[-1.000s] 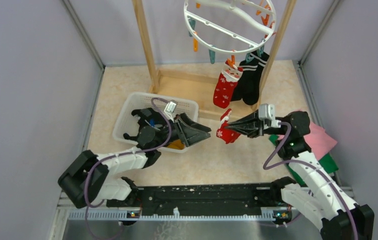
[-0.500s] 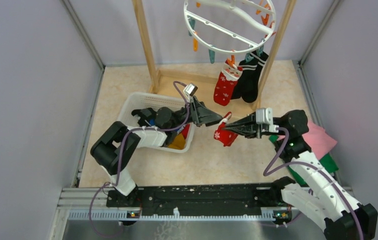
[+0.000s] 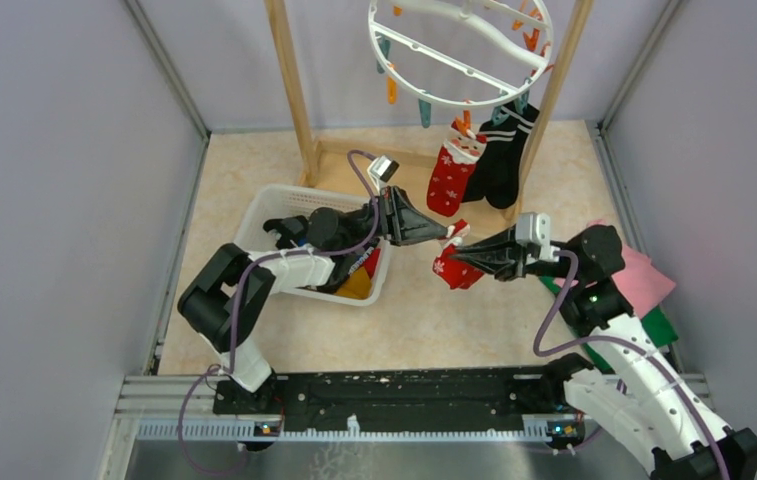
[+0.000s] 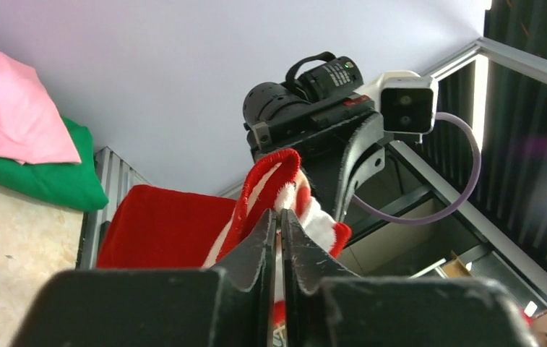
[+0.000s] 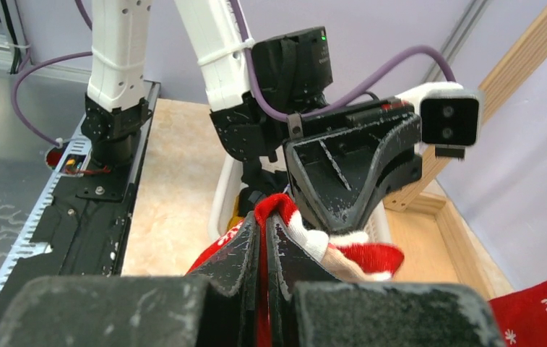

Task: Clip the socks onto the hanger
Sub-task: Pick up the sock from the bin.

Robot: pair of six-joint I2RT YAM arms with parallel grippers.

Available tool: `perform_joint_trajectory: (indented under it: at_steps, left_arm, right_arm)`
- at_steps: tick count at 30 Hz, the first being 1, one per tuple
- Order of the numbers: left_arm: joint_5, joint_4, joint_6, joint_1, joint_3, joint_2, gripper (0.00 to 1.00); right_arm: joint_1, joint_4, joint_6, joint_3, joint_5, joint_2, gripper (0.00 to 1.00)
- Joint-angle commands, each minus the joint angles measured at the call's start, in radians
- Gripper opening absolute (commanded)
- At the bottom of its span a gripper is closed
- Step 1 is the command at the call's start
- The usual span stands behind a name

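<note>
A red sock with white dots point(image 3: 451, 268) hangs between both grippers above the floor, right of the basket. My left gripper point(image 3: 446, 236) point(image 4: 279, 215) is shut on its white-trimmed cuff point(image 4: 312, 217). My right gripper point(image 3: 452, 258) point(image 5: 264, 220) faces it and is shut on the same sock point(image 5: 350, 254). The white ring hanger point(image 3: 459, 45) with orange and teal pegs hangs at the top of the view. A second red sock point(image 3: 448, 178) and two black striped socks point(image 3: 499, 160) are clipped to it. More socks point(image 3: 356, 283) lie in the basket.
A white mesh basket point(image 3: 254, 215) sits under my left arm. The wooden rack posts point(image 3: 290, 80) stand on either side of the hanger. Folded pink point(image 3: 644, 275) and green point(image 3: 666, 325) cloths lie at the right wall.
My left arm swung from over the basket to the sock held by the right gripper, and its jaws closed on the cuff. The right gripper stayed nearly still.
</note>
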Motion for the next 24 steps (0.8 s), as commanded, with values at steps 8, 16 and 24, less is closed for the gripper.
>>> perform_joint_trajectory:
  at_steps: [8, 16, 24]
  left_arm:
    - [0.043, 0.34, 0.053, 0.031, -0.035, -0.1, 0.0]
    - [0.179, -0.207, 0.6, 0.034, -0.023, -0.329, 0.0]
    - [0.141, -0.715, 1.074, 0.034, 0.022, -0.514, 0.0]
  right_arm:
    - [-0.026, -0.062, 0.009, -0.021, 0.038, -0.038, 0.0]
    - [-0.052, -0.031, 0.085, -0.067, 0.098, -0.045, 0.02]
    - [-0.058, 0.02, 0.13, -0.057, 0.108, 0.016, 0.09]
